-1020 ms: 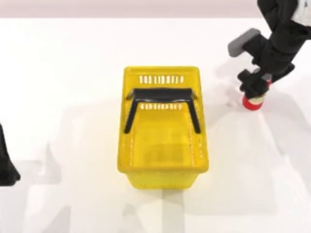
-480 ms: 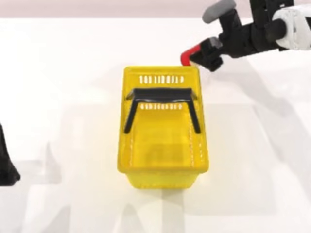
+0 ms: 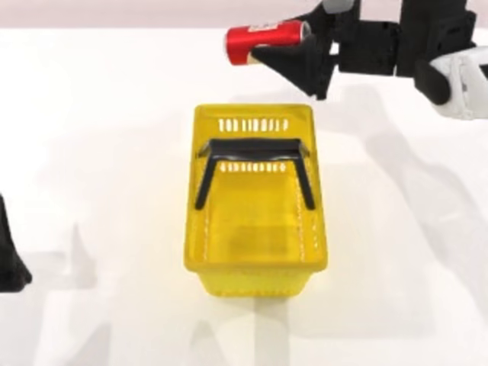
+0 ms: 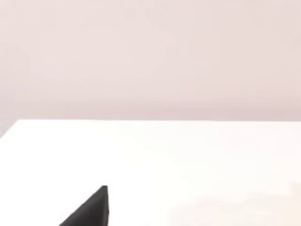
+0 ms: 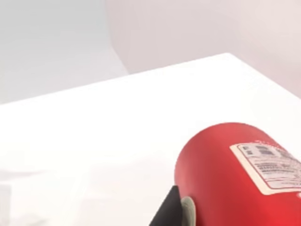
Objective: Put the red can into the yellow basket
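Observation:
The red can (image 3: 258,44) hangs on its side high above the table, past the far end of the yellow basket (image 3: 193,229) and not over its opening. My right gripper (image 3: 296,40) is shut on the can's right end, with one dark fingertip (image 5: 170,212) pressed against its red wall (image 5: 221,179) beside a white label. The basket stands in the middle of the table, its black handle (image 3: 255,147) folded across the far half, and its inside looks empty. My left arm (image 3: 9,263) is parked at the table's left edge, and one fingertip (image 4: 94,209) shows with nothing near it.
White tabletop (image 3: 99,152) surrounds the basket on all sides. The right arm's dark links and white cover (image 3: 457,76) reach in from the far right corner. A pale wall (image 5: 188,28) rises behind the table's far edge.
The right gripper lifted the can off the table right of the basket, carried it up and leftward past the basket's far right corner, and turned it onto its side. The left arm stayed still.

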`<act>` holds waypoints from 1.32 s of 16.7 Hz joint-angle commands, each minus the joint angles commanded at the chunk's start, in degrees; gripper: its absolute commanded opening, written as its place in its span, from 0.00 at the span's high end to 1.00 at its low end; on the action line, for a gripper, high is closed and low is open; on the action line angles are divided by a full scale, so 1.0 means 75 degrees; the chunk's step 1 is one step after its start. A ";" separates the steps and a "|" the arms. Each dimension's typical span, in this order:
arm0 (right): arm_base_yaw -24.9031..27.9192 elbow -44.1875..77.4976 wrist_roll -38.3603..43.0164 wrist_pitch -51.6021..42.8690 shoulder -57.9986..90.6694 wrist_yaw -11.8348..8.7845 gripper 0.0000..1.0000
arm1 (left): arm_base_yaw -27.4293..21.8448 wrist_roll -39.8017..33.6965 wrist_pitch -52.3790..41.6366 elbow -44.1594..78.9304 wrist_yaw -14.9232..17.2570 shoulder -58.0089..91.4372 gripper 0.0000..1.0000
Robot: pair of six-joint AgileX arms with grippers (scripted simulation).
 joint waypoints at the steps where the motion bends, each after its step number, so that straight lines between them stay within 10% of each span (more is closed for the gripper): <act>1: 0.0035 -0.0188 0.0157 0.0527 -0.0124 -0.0306 1.00 | 0.0000 0.0000 0.0000 0.0000 0.0000 0.0000 0.00; 6: 0.0136 -0.0722 0.0591 0.1957 -0.0558 -0.1216 1.00 | 0.0000 0.0000 0.0000 0.0000 0.0000 0.0000 0.00; 22: 0.0174 -0.1400 0.0572 0.4466 0.1281 -0.1214 1.00 | 0.0000 0.0000 0.0000 0.0000 0.0000 0.0000 0.00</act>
